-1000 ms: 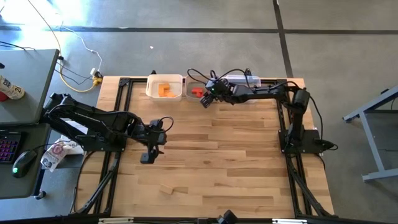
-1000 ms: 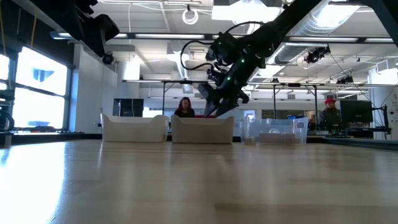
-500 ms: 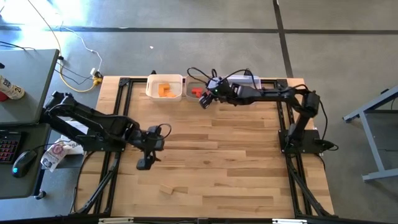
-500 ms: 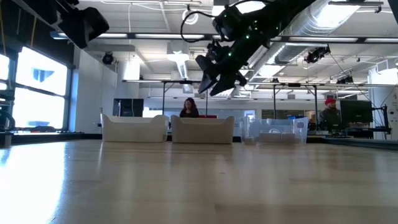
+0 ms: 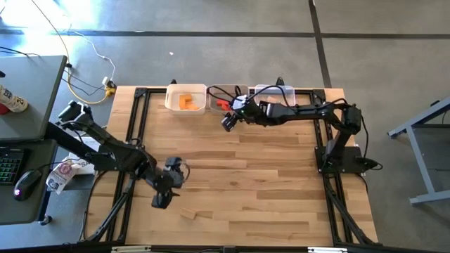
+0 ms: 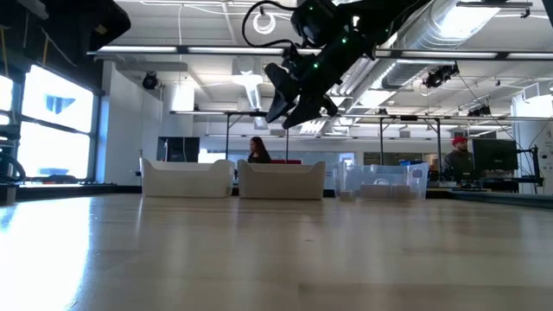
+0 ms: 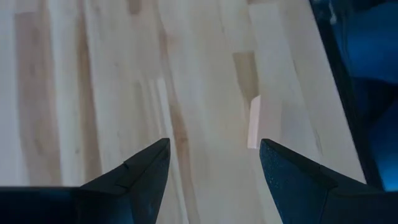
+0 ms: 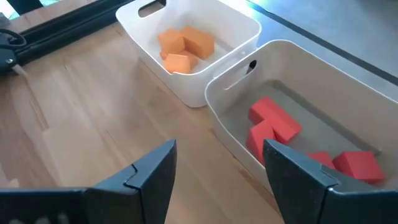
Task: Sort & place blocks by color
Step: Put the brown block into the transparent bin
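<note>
A pale wooden block lies flat on the table near its front edge; the left wrist view shows the same block just beyond my fingers. My left gripper hovers open a little to the block's left, pointing down. Orange blocks lie in the white bin at the far edge, and red blocks lie in the bin beside it. My right gripper hangs open and empty in front of the red bin, raised above it.
A third, clear bin stands to the right of the red one along the far edge. The middle of the wooden table is bare. People and desks show in the room behind.
My left gripper has swung toward the table's near edge, closer to the pale block, staying open. My right gripper has risen and drawn back from the red bin toward the table's middle.
</note>
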You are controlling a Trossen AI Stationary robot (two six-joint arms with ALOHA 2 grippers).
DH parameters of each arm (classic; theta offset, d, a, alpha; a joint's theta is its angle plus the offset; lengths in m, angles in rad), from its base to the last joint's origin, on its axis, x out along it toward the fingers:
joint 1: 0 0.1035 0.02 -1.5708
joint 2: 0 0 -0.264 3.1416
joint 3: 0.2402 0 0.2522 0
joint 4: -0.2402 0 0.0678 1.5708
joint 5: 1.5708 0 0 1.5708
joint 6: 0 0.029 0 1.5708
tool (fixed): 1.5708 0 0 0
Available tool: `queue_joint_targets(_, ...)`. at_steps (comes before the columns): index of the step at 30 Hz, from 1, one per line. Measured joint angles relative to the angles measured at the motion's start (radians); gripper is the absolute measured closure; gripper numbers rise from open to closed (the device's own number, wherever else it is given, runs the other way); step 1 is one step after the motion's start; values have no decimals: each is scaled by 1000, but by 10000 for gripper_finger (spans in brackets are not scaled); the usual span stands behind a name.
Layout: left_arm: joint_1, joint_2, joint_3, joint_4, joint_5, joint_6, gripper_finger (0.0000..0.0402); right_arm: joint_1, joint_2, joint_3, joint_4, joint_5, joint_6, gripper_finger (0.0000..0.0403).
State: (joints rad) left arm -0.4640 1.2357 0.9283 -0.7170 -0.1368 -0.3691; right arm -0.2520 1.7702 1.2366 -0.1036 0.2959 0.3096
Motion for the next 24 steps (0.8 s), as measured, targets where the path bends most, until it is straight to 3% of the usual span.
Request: queue_joint_targets(24,-186,327,1,214,-29,-178,165,0,0,0,-11,0,30,178)
